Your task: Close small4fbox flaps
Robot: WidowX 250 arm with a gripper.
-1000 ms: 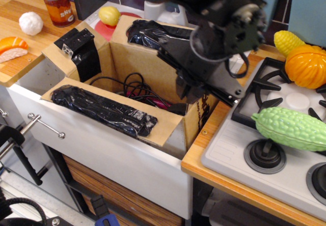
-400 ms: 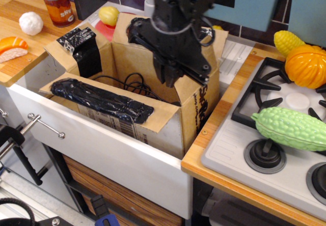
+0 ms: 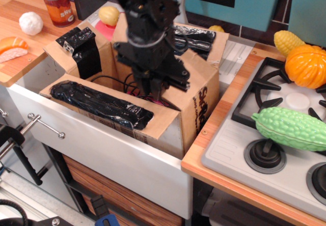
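The small4fbox [image 3: 201,104] is a brown cardboard box standing in the white sink [image 3: 102,149], with black lettering on its right side. The front long flap [image 3: 158,121] lies outward and nearly flat with its black bundle on top. The left short flap [image 3: 56,50] stands open. The back long flap [image 3: 219,45] leans back with its bundle showing. The right short flap [image 3: 196,76] slopes inward over the opening. My black gripper [image 3: 155,86] points down into the middle of the box, against the right flap's inner edge. Its fingers blend together, so their spacing is unclear.
Black cables [image 3: 114,81] lie inside the box. A can [image 3: 60,6], a white ball [image 3: 30,23] and a sushi toy [image 3: 11,48] sit on the left counter. A lemon [image 3: 109,15] is behind the box. The stove [image 3: 239,149] at right holds a green vegetable [image 3: 290,128] and an orange pumpkin [image 3: 305,65].
My arm has swung left from the box's right side to over its middle. The right short flap now slopes inward. The back flap's bundle is uncovered.
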